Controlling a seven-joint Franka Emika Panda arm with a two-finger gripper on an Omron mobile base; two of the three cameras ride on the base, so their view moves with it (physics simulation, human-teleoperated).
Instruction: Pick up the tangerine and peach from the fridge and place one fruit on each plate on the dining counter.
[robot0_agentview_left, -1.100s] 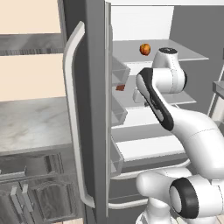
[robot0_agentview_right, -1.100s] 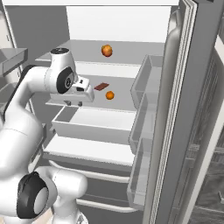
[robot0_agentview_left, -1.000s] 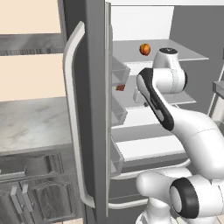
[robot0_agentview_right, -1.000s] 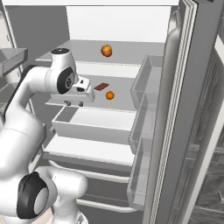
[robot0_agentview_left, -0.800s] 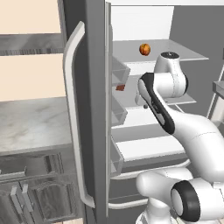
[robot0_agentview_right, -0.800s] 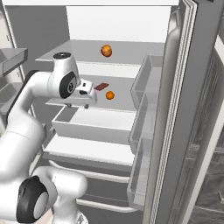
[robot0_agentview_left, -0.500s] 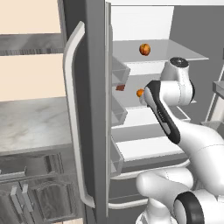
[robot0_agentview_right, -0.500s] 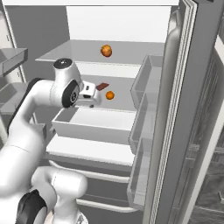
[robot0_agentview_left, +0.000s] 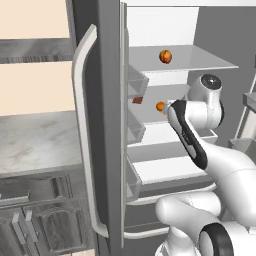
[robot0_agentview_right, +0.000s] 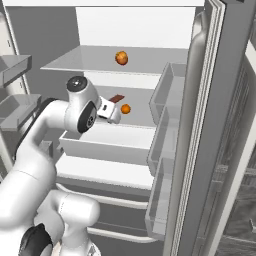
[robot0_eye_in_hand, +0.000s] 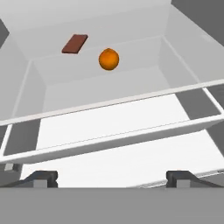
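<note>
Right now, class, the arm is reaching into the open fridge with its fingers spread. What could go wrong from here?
1. The round orange fruit lies loose on the shelf; a clumsy approach by the open gripper may roll it away.
2. A brown slab sits close beside the fruit and could be knocked.
3. The drawer lies between gripper and fruit; a low reach might strike its rim.

Arm outstretched, pincer (robot0_eye_in_hand: 111, 177) wide open, empty.

A kitchen: an open steel fridge (robot0_agentview_left: 107, 75) with white shelves (robot0_agentview_right: 95, 60) holding fruit (robot0_agentview_left: 165, 56), beside a marble-topped counter (robot0_agentview_left: 35, 142) over dark grey cabinets (robot0_agentview_left: 45, 220).
</note>
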